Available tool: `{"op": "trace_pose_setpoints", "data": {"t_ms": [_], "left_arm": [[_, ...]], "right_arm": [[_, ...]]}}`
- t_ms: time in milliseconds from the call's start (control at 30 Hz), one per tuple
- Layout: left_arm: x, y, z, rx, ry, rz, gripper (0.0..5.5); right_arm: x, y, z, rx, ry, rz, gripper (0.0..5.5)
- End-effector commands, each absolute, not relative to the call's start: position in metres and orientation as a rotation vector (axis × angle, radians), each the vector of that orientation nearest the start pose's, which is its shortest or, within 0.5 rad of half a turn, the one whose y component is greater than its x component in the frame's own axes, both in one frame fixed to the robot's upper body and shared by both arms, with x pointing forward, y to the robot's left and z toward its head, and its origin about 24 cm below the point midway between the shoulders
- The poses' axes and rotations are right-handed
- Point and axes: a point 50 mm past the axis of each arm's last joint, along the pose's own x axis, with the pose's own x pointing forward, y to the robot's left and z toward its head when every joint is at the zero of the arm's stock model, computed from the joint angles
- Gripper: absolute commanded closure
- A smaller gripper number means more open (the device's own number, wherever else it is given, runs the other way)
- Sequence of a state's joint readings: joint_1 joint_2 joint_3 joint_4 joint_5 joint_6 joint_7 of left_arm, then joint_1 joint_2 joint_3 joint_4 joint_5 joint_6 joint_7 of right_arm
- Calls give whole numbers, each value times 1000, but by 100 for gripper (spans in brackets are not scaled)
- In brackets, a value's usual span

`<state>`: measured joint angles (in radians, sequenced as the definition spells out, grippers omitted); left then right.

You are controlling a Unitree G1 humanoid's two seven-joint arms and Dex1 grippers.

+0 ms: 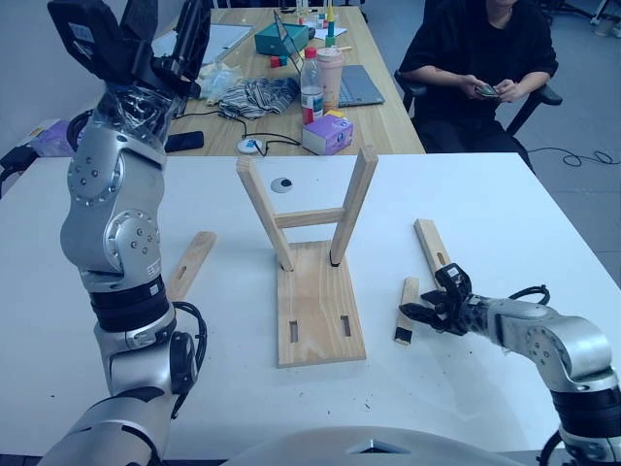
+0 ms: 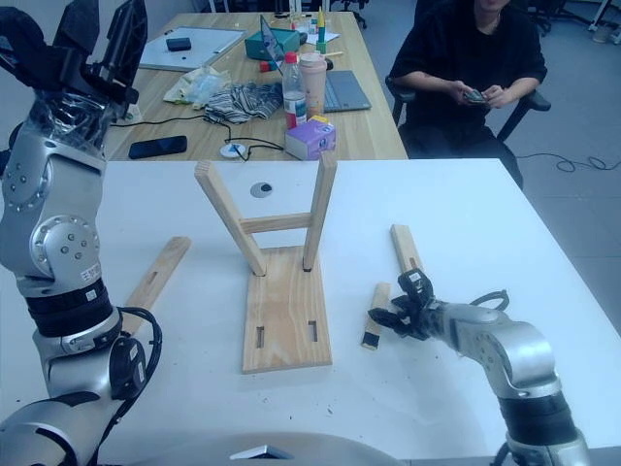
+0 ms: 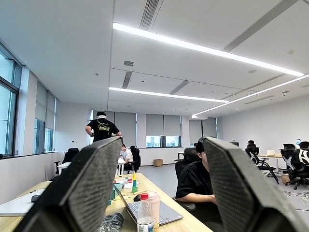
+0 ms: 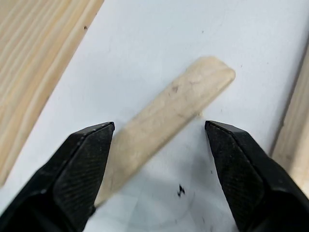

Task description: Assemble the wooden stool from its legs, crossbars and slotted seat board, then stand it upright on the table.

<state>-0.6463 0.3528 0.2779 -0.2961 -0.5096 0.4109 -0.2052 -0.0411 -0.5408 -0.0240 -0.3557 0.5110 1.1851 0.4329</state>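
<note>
The slotted seat board (image 1: 315, 311) lies flat on the white table (image 1: 505, 214). Two legs (image 1: 351, 206) stand in its far slots, joined by a crossbar (image 1: 309, 217). One loose leg (image 1: 191, 262) lies left of the board, another (image 1: 432, 248) to its right. A short crossbar (image 1: 407, 309) lies between the board and my right gripper (image 1: 430, 311). That gripper is low over the table and open, with its fingers (image 4: 82, 179) straddling the short crossbar (image 4: 169, 116) without touching it. My left gripper (image 1: 116, 24) is raised high at the left, open and holding nothing.
A small black disc (image 1: 282, 184) sits on the table behind the standing legs. Beyond the far edge, a wooden desk (image 1: 388, 116) holds a bottle (image 1: 310, 87), boxes, a laptop and cloth. The near part of the table is bare.
</note>
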Motion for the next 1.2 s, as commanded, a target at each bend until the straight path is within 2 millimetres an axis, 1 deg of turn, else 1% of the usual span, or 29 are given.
{"op": "trace_pose_setpoints", "data": {"t_ms": [33, 100, 167, 300, 367, 500, 633, 767, 800, 900, 1033, 1200], "left_arm": [[293, 188, 276, -99, -589, -324, 245], [293, 190, 275, -98, -586, -319, 245], [293, 191, 274, -98, -584, -314, 245], [292, 191, 274, -96, -586, -304, 245], [292, 191, 273, -96, -588, -301, 245], [292, 192, 273, -95, -587, -296, 245], [293, 194, 275, -96, -593, -292, 245], [294, 193, 275, -93, -596, -298, 245], [295, 193, 275, -93, -597, -299, 245], [295, 192, 276, -93, -599, -303, 245], [296, 192, 275, -95, -599, -305, 245], [297, 192, 279, -93, -605, -310, 245]], "right_arm": [[217, -184, 42, 120, 893, 461, 203], [217, -181, 39, 102, 903, 439, 203], [216, -178, 36, -24, 902, 454, 203], [210, -170, 28, -239, 903, 539, 203], [208, -170, 26, -294, 905, 567, 203], [207, -174, 23, -320, 913, 594, 264], [208, -179, 24, -346, 911, 697, 315], [214, -195, 31, -459, 899, 818, 386], [217, -199, 33, -495, 896, 847, 397], [225, -203, 37, -545, 881, 887, 397], [235, -194, 37, -547, 849, 907, 397], [236, -184, 41, -535, 824, 948, 315]]}}
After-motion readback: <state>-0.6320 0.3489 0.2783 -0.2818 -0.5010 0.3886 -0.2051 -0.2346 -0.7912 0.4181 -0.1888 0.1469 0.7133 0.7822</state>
